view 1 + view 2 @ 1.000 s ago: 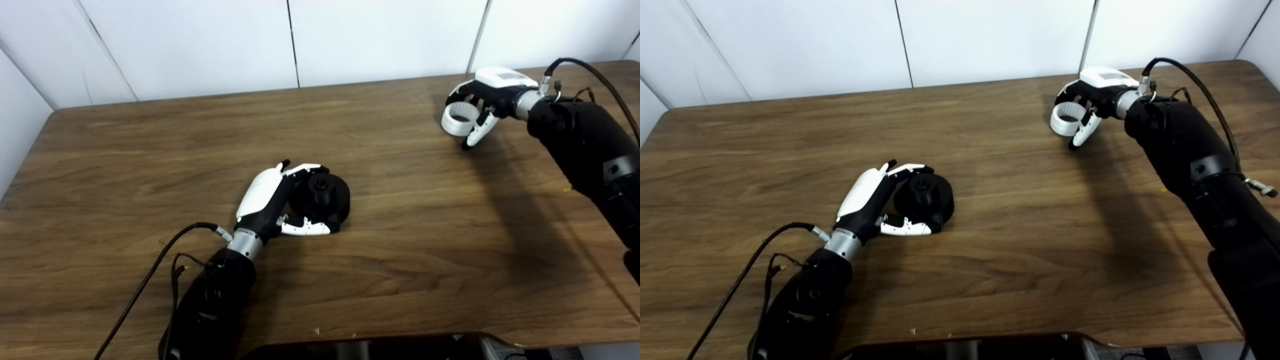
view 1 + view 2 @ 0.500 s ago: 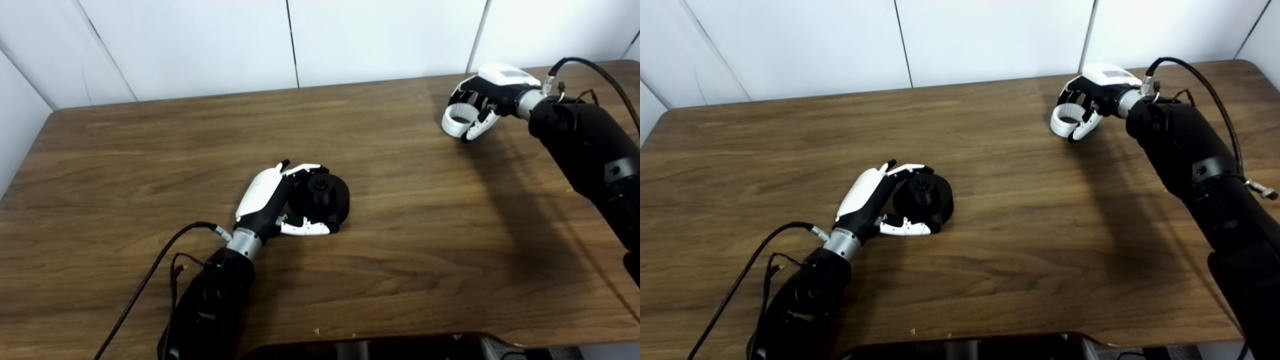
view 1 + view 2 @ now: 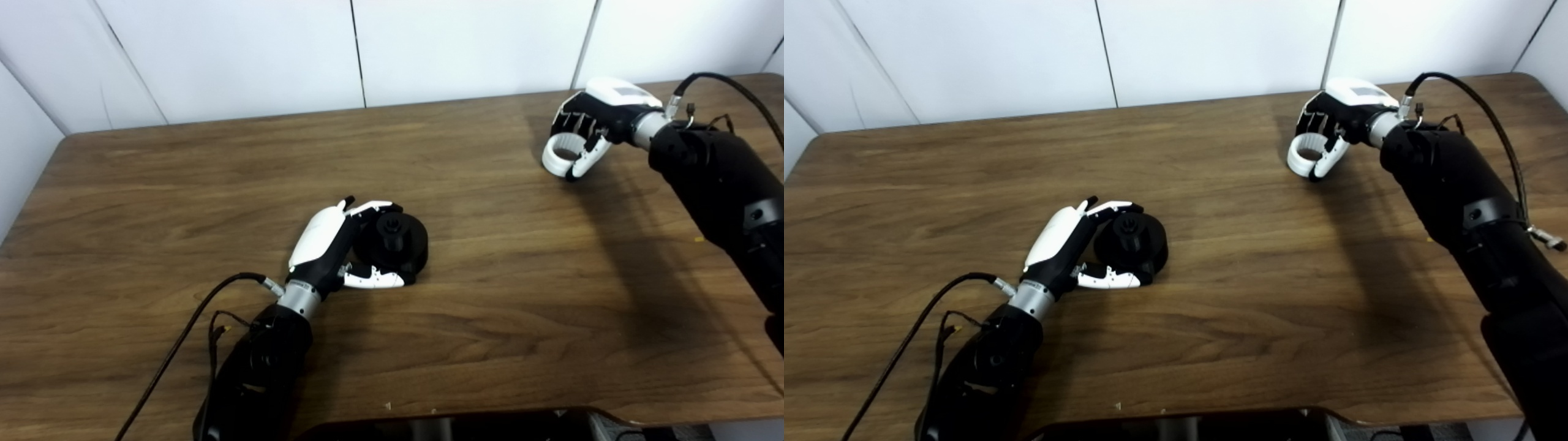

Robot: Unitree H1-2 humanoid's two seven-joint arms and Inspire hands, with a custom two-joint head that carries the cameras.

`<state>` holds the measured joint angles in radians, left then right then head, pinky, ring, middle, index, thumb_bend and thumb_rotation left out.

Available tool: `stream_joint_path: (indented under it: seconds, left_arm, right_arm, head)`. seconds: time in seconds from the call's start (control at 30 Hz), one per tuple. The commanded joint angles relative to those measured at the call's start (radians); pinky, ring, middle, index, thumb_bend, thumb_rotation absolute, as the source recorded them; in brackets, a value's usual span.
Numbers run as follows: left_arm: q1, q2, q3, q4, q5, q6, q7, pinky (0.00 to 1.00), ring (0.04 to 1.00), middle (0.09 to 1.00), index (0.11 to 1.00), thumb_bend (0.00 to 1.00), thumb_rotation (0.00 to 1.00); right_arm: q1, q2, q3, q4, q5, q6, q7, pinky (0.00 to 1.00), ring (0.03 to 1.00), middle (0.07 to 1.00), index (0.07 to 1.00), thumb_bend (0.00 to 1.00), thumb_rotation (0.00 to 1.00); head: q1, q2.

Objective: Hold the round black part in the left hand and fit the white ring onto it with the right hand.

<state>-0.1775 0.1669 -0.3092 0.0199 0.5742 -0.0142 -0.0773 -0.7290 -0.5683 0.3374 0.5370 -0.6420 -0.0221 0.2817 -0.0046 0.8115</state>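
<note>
White ring point(image 3: 562, 158); black round part point(image 3: 395, 245); brown wood-grain table point(image 3: 490, 294).

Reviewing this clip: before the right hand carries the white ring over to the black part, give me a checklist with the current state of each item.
1. Left hand wrapped around the round black part: ok, its fingers curl on both sides of it.
2. Black part's central hub facing up and uncovered: ok.
3. White ring held in the right hand: ok, fingers are closed over it.
4. Ring lifted clear of the table: cannot tell.
5. Path across the table between ring and black part free of objects: ok.
6. Ring already fitted on the part: not ok, the two are far apart.
</note>
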Motion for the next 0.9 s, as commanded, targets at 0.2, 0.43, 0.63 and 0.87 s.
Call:
stream_joint_path:
  seconds: [0.2,0.43,0.63,0.87]
  left_arm:
    - [-0.009,0.003,0.004,-0.024,0.001,0.003,-0.001,1.0,0.816,0.759,0.776,0.96,0.3]
    - [-0.012,0.003,0.005,-0.024,0.003,0.005,-0.002,1.0,0.812,0.755,0.775,0.95,0.29]
    - [-0.015,0.004,0.006,-0.02,0.002,0.0,0.001,0.98,0.807,0.753,0.77,0.96,0.3]
    - [-0.017,0.003,0.01,-0.022,-0.004,0.007,-0.006,1.0,0.81,0.757,0.768,0.96,0.29]
  right_arm:
    - [-0.036,-0.005,-0.023,-0.02,0.019,-0.025,-0.04,0.44,0.488,0.479,0.495,0.53,0.0]
    - [-0.033,-0.003,-0.033,-0.006,0.031,-0.05,-0.062,0.45,0.488,0.477,0.497,0.53,0.0]
    - [-0.027,-0.011,-0.042,0.003,0.038,-0.089,-0.099,0.44,0.434,0.478,0.521,0.52,0.0]
    - [-0.024,-0.025,-0.061,-0.046,0.038,-0.062,-0.071,0.44,0.426,0.484,0.526,0.52,0.0]
  head:
    - [-0.001,0.003]
    - [-0.002,0.003]
    - [-0.002,0.004]
    - [-0.003,0.004]
